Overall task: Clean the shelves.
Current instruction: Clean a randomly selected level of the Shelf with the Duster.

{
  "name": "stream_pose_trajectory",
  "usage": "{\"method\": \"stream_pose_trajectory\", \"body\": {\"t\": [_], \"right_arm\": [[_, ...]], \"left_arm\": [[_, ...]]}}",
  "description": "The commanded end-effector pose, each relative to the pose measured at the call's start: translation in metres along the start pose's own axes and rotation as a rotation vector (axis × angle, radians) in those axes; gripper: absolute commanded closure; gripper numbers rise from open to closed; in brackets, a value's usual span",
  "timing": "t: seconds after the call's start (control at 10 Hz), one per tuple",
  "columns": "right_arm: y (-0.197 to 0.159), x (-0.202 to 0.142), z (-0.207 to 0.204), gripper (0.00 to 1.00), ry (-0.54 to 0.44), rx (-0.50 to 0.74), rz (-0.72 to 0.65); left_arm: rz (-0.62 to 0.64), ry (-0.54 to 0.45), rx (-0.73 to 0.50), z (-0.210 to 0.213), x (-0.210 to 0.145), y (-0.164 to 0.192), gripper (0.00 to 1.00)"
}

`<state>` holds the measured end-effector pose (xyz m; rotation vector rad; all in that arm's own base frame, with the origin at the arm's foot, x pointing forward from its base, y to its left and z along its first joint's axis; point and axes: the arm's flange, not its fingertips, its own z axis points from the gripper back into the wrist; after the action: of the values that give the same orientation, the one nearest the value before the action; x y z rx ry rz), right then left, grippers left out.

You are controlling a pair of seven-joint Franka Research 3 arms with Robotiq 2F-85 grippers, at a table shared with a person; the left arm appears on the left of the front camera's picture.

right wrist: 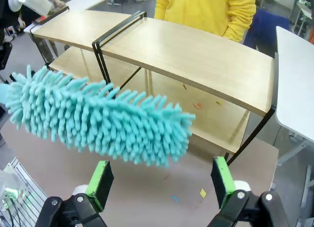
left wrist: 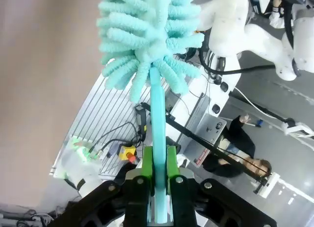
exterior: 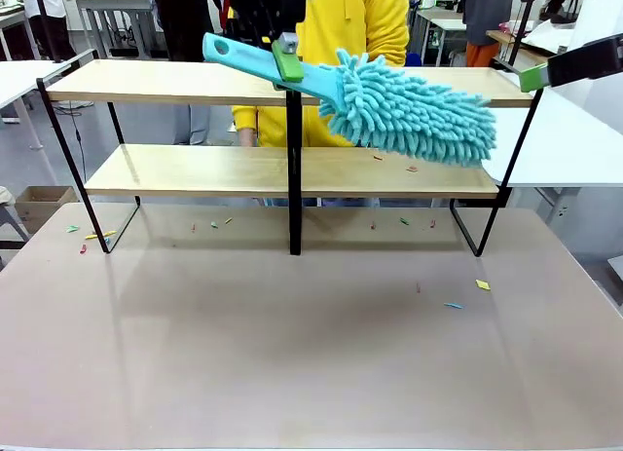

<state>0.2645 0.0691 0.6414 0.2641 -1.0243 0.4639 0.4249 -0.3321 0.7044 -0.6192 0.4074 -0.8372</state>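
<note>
The shelves (exterior: 195,82) are being shown across the far part of the beige tabletop (exterior: 292,373). They are two matching two-tier racks of light wooden boards on thin black frames, meeting at black uprights near the middle. A teal duster (exterior: 409,115) is being held in the air by the left gripper (left wrist: 158,156). The green pads of this gripper are being pressed together on the flat handle (exterior: 238,56), pinching it from both sides a little way below the fluffy head (left wrist: 147,36).

In the front view the handle is being carried at the level of the upper boards, slanting down towards picture right. The head is being carried before the right-hand rack, at a height between its upper and lower boards. Whether the head is touching either board cannot be told.

The right gripper (right wrist: 161,182) is being held off to the right of the duster head and is looking towards it. Its two green-padded fingers are spread wide apart, with nothing between them. Small coloured scraps (exterior: 483,285) are being seen scattered on the tabletop in front of the racks and beneath them. A few more are lying on the lower board of the right-hand rack. A person (exterior: 365,22) in a yellow top is being seen just behind the shelves, at the far side of the table.
</note>
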Motion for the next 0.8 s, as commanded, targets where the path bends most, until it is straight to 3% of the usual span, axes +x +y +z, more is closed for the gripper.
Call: {"method": "stream_pose_trajectory", "body": {"t": [0.0,0.1,0.3,0.7], "right_arm": [[-0.001,0.0,0.0,0.0,-0.002,0.003,-0.005],[-0.001,0.0,0.0,0.0,-0.002,0.003,-0.005],[-0.001,0.0,0.0,0.0,-0.002,0.003,-0.005],[-0.001,0.0,0.0,0.0,-0.002,0.003,-0.005]], "left_arm": [[-0.018,-0.049,-0.054,0.012,-0.015,0.004,0.88],[-0.027,-0.053,-0.083,0.025,-0.042,0.013,0.88],[-0.082,-0.134,-0.15,0.061,-0.145,0.047,0.88],[-0.012,-0.564,-0.165,0.061,-0.36,0.112,0.88]]}}
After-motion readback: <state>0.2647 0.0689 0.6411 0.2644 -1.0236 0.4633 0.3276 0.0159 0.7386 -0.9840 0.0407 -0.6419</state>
